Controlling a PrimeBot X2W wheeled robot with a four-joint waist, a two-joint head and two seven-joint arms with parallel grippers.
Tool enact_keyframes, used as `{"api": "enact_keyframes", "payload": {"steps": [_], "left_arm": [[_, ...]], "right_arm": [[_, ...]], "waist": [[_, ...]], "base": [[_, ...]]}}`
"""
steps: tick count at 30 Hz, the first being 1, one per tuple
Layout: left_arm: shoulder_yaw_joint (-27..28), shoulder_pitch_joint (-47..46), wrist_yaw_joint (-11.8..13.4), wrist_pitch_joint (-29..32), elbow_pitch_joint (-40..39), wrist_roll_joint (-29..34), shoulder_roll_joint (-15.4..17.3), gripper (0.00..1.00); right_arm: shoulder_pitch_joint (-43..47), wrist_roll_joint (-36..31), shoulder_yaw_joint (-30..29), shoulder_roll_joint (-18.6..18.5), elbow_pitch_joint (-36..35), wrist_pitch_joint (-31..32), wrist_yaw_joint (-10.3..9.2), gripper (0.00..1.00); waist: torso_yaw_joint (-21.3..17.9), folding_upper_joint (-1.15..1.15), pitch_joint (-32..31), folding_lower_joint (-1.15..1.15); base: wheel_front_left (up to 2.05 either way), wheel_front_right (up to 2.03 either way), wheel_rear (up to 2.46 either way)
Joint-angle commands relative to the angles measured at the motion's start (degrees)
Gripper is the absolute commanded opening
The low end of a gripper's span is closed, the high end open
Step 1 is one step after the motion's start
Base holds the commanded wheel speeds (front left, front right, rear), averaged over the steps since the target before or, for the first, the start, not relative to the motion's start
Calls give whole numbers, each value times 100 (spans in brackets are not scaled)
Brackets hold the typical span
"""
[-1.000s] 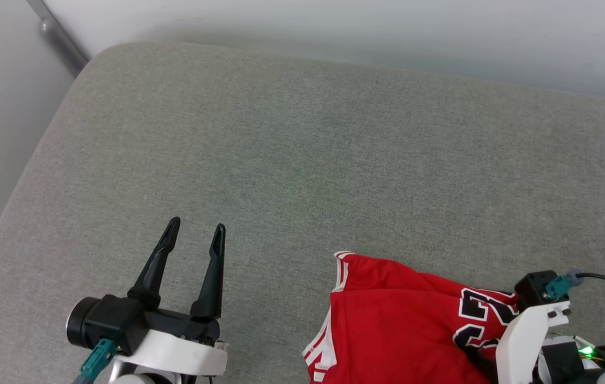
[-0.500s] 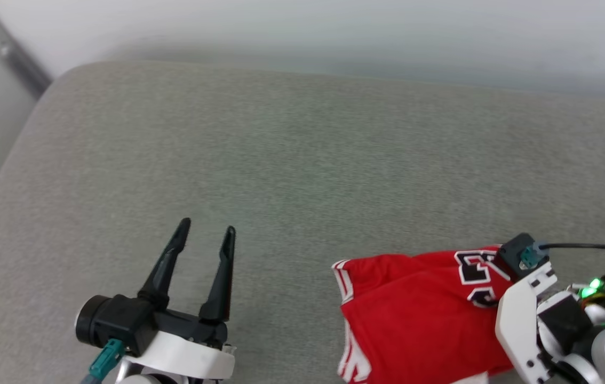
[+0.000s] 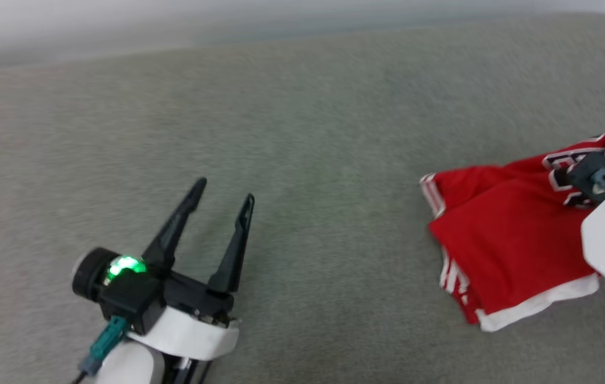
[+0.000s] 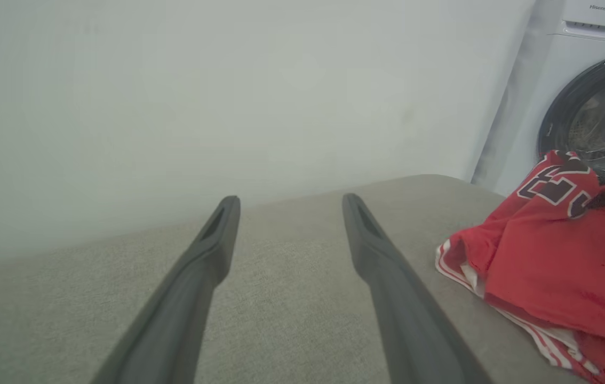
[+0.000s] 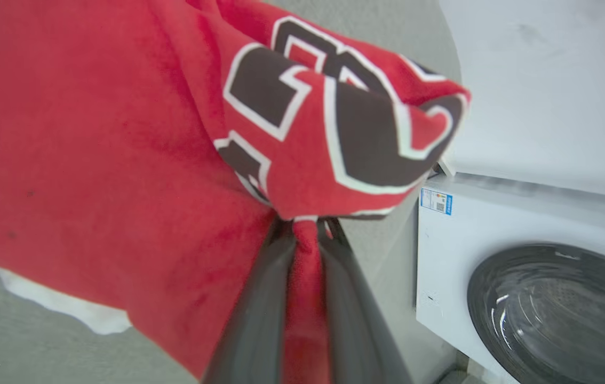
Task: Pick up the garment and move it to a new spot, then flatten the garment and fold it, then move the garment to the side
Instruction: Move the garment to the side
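step: the red jersey [image 3: 500, 234] is judged to be mid-transfer to the side of the grey cushion [image 3: 302, 133]; flatten and fold are already done.
jersey position: at 3 o'clock in the head view, folded; one end is raised, and the low end with the white hem [image 3: 537, 304] is rested on the cushion.
right gripper [image 5: 305, 226]: fingers are pressed nearly together, and a fold of red fabric just below the black numerals is pinched between them.
left gripper [image 3: 225, 189]: at 7 o'clock in the head view, fingers are spread, nothing is held, and bare cushion is seen beneath.
grip: only a thin fold is held, so a slip is likely if the cloth is jerked; a slow, even pull is advised.
height: the hem should be lifted clear, or it may get rolled under.
drop zone: open cushion at the side is suggested, so the folded jersey can be laid flat.
hazard: the washing machine [image 5: 494, 240] is placed just past the cushion end; the swing should be directed away from it.
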Motion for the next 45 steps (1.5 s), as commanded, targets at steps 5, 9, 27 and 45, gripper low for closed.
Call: {"api": "enact_keyframes", "payload": {"steps": [5, 9, 27, 45], "left_arm": [[-98, -419, -8, -12, -237, 208, 346, 100], [-113, -669, -8, -12, -385, 258, 558, 100], [-10, -1012, -1, 6, -695, 300, 1067, 100], [439, -393, 0, -13, -368, -19, 245, 100]], "right_arm": [[-374, -5, -151, -292, 518, -415, -5, 0], [-440, -104, -549, -338, 1114, -864, -5, 0], [-500, -645, -2520, -11, 3101, -2122, -5, 0], [-536, -975, -3738, 1320, 2099, -2587, -4, 100]], "waist": [[-1022, 0, 1080, -1], [-1247, 0, 1477, -1], [-1109, 0, 2410, -1], [-642, 0, 659, -1]], "base": [[0, 0, 0], [0, 0, 0], [0, 0, 0], [0, 0, 0]]}}
